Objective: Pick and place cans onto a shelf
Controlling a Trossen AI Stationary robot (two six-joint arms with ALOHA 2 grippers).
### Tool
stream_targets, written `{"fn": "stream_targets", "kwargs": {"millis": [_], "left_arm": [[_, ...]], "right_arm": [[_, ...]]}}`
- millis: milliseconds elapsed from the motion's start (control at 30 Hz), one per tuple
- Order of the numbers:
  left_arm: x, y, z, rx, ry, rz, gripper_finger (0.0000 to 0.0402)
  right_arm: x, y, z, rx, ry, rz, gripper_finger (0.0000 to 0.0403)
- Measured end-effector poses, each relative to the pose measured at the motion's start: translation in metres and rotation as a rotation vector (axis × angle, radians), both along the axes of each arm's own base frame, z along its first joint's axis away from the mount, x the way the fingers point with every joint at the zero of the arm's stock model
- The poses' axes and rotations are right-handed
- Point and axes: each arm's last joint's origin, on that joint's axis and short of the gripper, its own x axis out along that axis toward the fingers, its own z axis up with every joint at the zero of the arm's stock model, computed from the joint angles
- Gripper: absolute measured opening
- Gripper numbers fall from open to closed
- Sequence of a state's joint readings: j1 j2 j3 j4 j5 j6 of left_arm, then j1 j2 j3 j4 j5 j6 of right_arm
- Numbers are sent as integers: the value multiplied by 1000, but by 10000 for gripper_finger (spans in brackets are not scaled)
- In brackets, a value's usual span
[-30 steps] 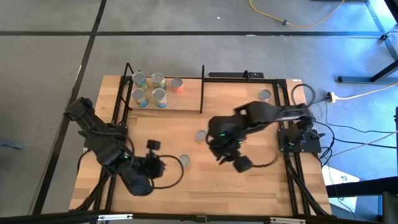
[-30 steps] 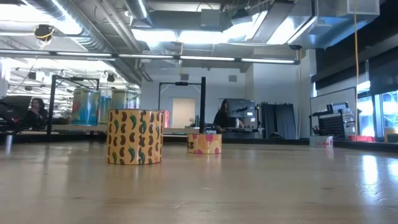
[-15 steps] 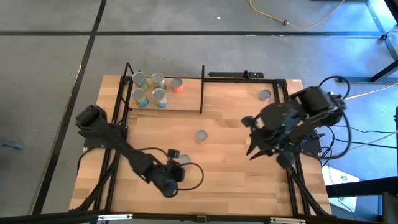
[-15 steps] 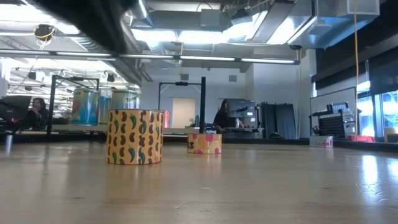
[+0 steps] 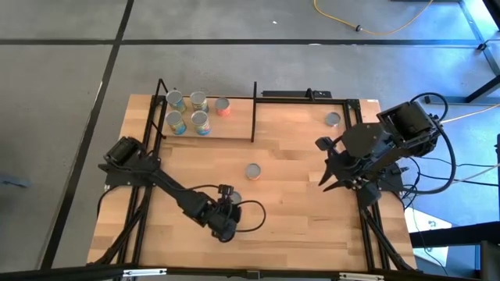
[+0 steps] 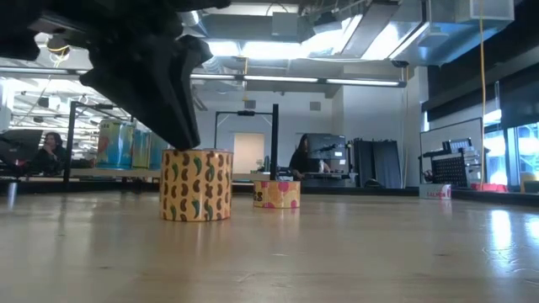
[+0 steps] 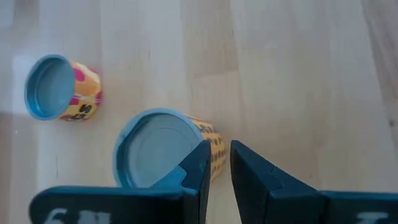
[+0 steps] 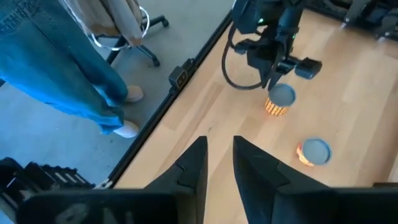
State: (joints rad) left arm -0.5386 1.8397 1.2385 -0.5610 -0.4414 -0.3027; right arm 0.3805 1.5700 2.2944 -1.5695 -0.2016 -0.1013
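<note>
Our nearly closed, empty left gripper [image 7: 215, 163] has just nudged the bean-patterned can [image 6: 195, 185] sideways, near the tabletop's middle; regrasp needed.

From my seat I see a grey concrete floor [image 5: 234, 23] with dark seams and a yellow cable [image 5: 367, 30] looping across it. Beyond the wooden worktop [image 6: 354, 252], ceiling strip lights [image 6: 253, 77] glow over exposed ducts [image 6: 101, 38], with windows [image 6: 514, 151] on one side.

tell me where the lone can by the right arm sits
In the high view that can stands near the table's far right corner, well right of the shelf, close to the right gripper.
</note>
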Motion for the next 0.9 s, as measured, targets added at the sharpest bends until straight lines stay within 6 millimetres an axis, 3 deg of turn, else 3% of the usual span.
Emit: {"fn": "stream_targets", "kwargs": {"millis": [900], "left_arm": [[9, 20, 2, 15, 5, 38, 55]], "right_arm": [[0, 0, 0, -3, 0, 3, 78]]}}
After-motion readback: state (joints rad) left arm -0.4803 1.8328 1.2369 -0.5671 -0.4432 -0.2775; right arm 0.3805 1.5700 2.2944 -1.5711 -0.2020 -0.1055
